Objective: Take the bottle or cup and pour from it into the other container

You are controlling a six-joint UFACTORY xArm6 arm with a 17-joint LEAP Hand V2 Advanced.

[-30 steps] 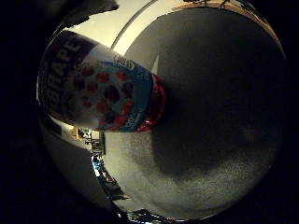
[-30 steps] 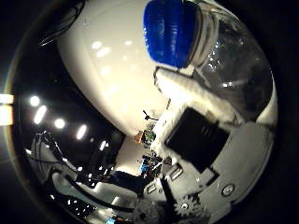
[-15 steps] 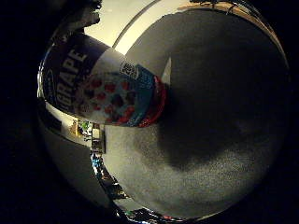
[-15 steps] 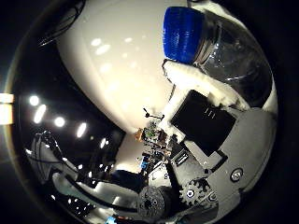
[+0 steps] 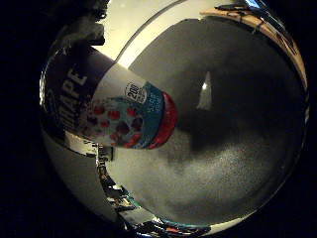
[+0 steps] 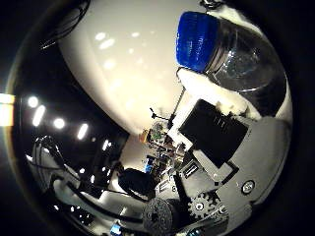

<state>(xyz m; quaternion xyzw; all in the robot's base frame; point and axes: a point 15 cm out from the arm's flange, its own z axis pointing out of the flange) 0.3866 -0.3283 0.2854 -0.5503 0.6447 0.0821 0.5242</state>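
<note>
A clear bottle point(image 5: 114, 116) with a purple, white and teal fruit label and a red band at its base lies close across my palm. Its blue cap point(image 6: 197, 42) and clear neck show in the thumb side view. My right hand point(image 6: 216, 132) shows as white and black finger parts pressed along the bottle's neck, with geared parts beside them; the fingers are curled round the bottle. The bottle's base points toward a grey floor. No other container is in view.
The grey floor has a dark shadow across it and a small pale patch point(image 5: 205, 91). A wooden desk stands at the floor's far side. The thumb side view looks out at a white surface, a dark ceiling with lights and distant room clutter.
Both views have shifted a little, so the hand has moved with the bottle in it. The blue cap sits somewhat differently against the fingers. The hold is unchanged.
</note>
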